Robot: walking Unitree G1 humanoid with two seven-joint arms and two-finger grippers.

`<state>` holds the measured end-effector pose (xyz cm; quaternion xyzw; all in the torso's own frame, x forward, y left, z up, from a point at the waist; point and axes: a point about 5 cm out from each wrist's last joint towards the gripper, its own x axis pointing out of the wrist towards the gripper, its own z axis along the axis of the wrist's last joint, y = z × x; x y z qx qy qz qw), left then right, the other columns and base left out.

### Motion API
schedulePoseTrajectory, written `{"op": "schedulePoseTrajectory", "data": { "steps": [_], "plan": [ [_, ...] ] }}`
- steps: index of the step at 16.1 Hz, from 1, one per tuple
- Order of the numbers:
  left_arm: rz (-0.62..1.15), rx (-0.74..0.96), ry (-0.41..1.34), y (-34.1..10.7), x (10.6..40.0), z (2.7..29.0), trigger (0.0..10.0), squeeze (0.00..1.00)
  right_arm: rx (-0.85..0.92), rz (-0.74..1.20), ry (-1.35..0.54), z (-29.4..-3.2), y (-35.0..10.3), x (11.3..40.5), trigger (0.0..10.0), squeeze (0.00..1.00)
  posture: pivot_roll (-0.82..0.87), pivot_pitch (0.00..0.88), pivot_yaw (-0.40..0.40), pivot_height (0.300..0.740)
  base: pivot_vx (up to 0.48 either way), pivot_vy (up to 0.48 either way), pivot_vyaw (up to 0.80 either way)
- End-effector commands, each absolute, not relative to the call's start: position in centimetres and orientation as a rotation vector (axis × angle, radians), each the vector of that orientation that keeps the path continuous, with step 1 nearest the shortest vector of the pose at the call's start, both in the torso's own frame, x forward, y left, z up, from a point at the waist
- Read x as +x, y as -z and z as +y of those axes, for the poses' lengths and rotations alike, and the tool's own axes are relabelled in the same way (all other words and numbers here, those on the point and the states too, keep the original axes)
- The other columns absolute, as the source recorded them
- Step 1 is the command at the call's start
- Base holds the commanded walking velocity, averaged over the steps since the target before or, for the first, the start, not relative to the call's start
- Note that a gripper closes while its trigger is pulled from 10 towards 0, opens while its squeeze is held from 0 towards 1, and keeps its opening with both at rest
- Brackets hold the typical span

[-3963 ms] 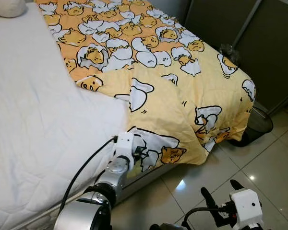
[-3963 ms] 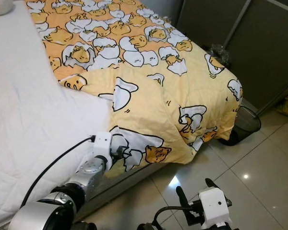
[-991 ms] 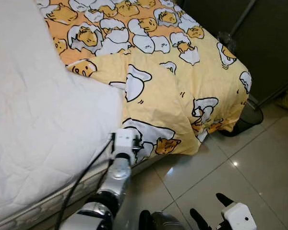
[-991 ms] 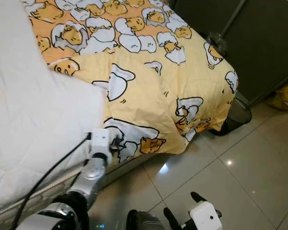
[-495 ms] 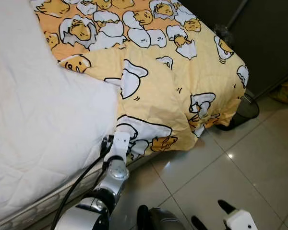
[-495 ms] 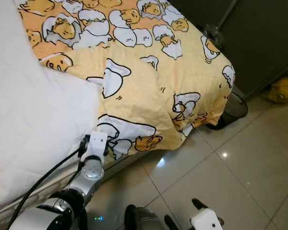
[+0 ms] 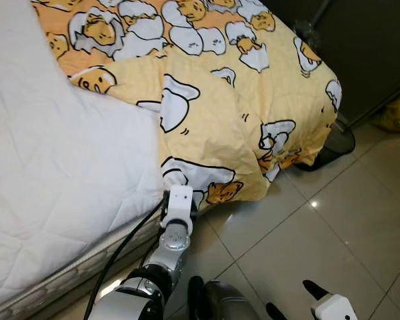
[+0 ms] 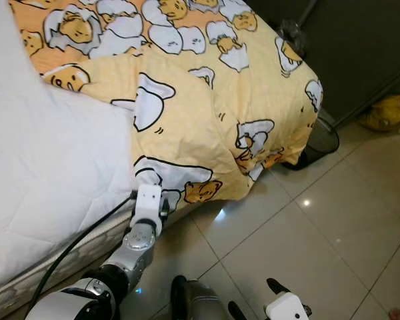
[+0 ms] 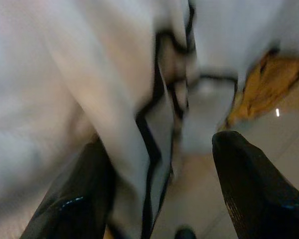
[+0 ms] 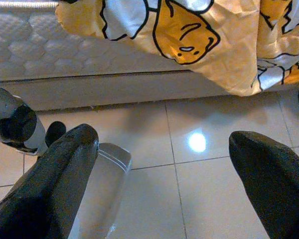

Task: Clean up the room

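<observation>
A yellow blanket [image 7: 253, 100] printed with cartoon eggs covers the foot end of the bed and hangs over its side. My left gripper [image 7: 179, 183] is pushed up against the blanket's hanging lower corner at the mattress edge. In the left wrist view its two black fingers [image 9: 84, 199] stand wide apart, open, with blurred white and black-lined fabric between them. My right gripper [image 7: 305, 299] hangs low over the tiled floor, open, with nothing between its fingers [image 10: 65, 164].
A white quilted mattress [image 7: 53, 167] lies bare beside the blanket. A black mesh wastebasket [image 7: 335, 141] stands at the bed's foot, against dark wardrobe doors [image 7: 373, 47]. A yellow object [image 7: 397, 113] lies on the glossy tile floor [image 7: 333, 227].
The camera has swung a little, shifting the whole scene. My left gripper stays at the blanket's hanging corner. My right gripper sits lower in the picture than four seconds ago.
</observation>
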<state>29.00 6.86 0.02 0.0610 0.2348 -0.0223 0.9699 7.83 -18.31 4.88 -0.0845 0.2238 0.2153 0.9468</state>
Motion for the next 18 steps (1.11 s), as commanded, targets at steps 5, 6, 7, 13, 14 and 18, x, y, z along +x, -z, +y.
{"op": "schedulePoseTrajectory", "data": {
  "steps": [5, 6, 7, 13, 14, 18],
  "plan": [
    [0.508, 0.138, 0.096, 0.1, 29.1, 6.4, 0.0, 0.0, -0.196, 0.476, -0.429, -18.6, -4.4, 8.1, 10.0, 0.0, -0.3, 0.249, -0.197, 0.74, 0.0, 0.0, 0.0],
    [0.51, 0.131, 0.093, 0.0, 29.2, 6.6, 0.0, 0.0, -0.196, 0.472, -0.427, -18.6, -4.3, 8.4, 10.0, 0.0, -0.3, 0.246, -0.196, 0.74, 0.0, 0.0, 0.0],
    [0.502, 0.095, 0.084, -0.3, 29.6, 6.8, 0.0, 0.0, -0.196, 0.47, -0.424, -18.6, -4.2, 8.5, 10.0, 0.0, -0.3, 0.244, -0.196, 0.74, 0.0, 0.0, 0.0],
    [0.557, 0.129, 0.105, 0.0, 29.7, 7.7, 0.0, 0.0, -0.2, 0.433, -0.415, -18.3, -3.7, 10.4, 10.0, 0.0, -0.27, 0.195, -0.164, 0.74, 0.0, 0.0, 0.0],
    [0.571, 0.126, 0.119, 0.1, 29.7, 7.8, 0.0, 0.0, -0.2, 0.415, -0.409, -18.2, -3.8, 11.0, 10.0, 0.0, -0.26, 0.185, -0.162, 0.74, 0.0, 0.0, 0.0],
    [0.573, 0.133, 0.12, -0.1, 30.1, 8.4, 0.0, 0.0, -0.208, 0.376, -0.407, -17.9, -4.1, 12.3, 10.0, 0.0, -0.27, 0.165, -0.148, 0.74, 0.0, 0.0, 0.0]
  ]
}}
